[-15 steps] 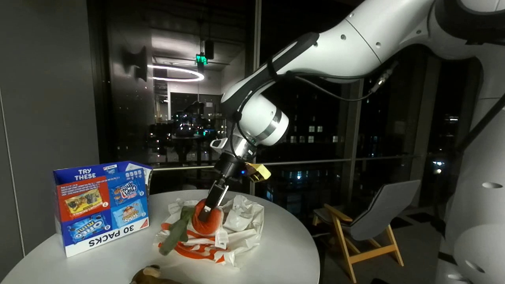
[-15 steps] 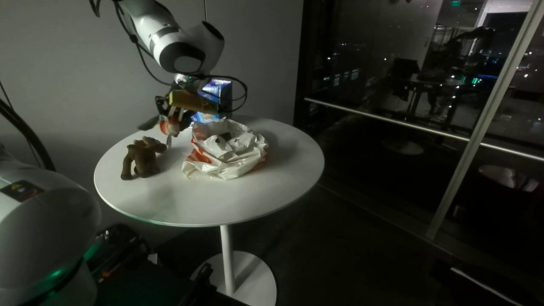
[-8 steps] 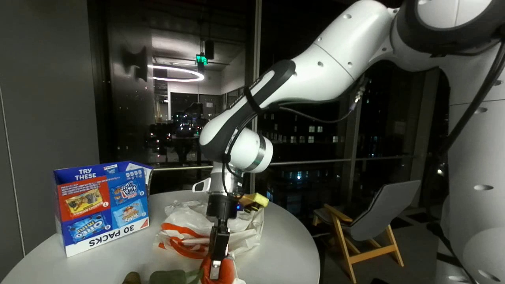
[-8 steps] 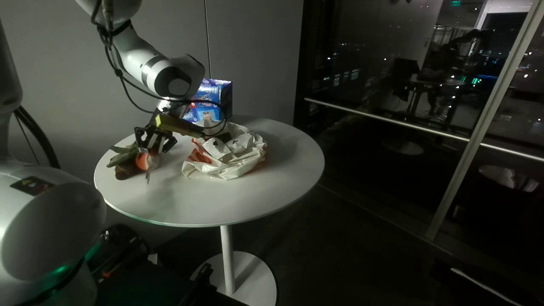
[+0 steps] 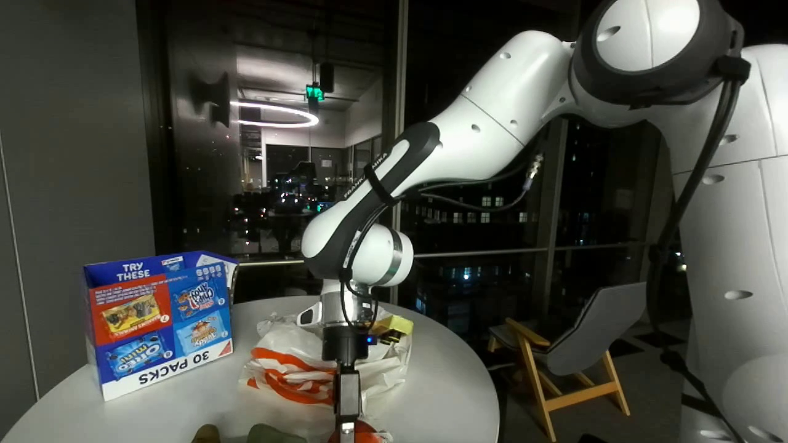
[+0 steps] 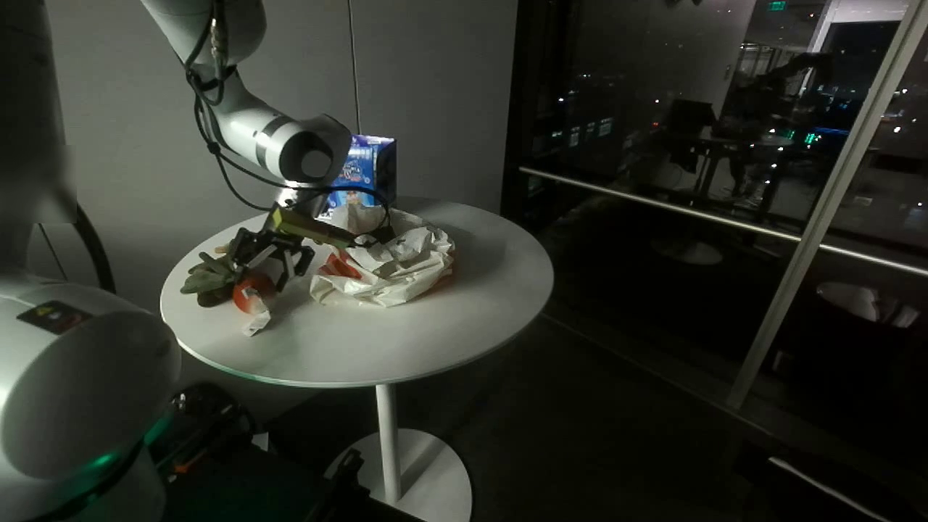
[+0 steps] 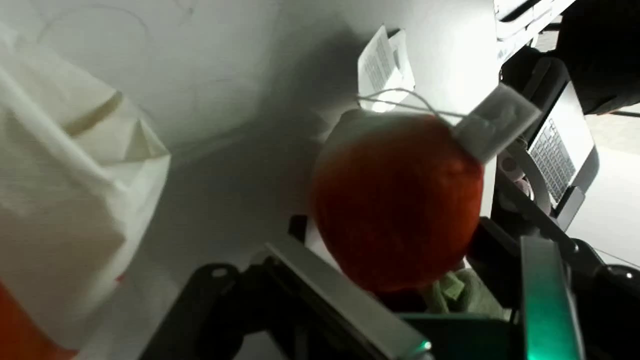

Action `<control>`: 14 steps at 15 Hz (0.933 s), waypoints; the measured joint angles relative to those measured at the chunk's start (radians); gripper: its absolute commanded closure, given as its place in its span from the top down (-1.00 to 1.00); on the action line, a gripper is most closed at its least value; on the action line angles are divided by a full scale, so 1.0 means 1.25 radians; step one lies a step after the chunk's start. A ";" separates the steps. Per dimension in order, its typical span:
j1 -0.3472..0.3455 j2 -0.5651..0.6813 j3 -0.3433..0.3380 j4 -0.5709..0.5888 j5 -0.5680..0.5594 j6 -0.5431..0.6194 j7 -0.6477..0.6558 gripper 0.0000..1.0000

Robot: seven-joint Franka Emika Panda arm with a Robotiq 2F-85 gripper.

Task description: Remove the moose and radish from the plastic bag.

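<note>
Showing: radish (image 7: 395, 210), moose (image 5: 206, 434) (mostly hidden).

In an exterior view, we saw a blue-and-red snack box (image 5: 161, 326) — its "30 PACKS" lettering upside down — on a round white table (image 5: 446, 375), while a ring lamp (image 5: 280, 125) and a green sign (image 5: 314, 93) glowed behind. A gray, wood-framed chair (image 5: 591, 326) stood near dark windows (image 5: 492, 235); in the wrist view, we caught a laptop (image 7: 554, 155) at right.
</note>
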 measured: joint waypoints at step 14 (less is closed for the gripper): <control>-0.034 -0.165 -0.016 0.003 0.085 0.086 -0.002 1.00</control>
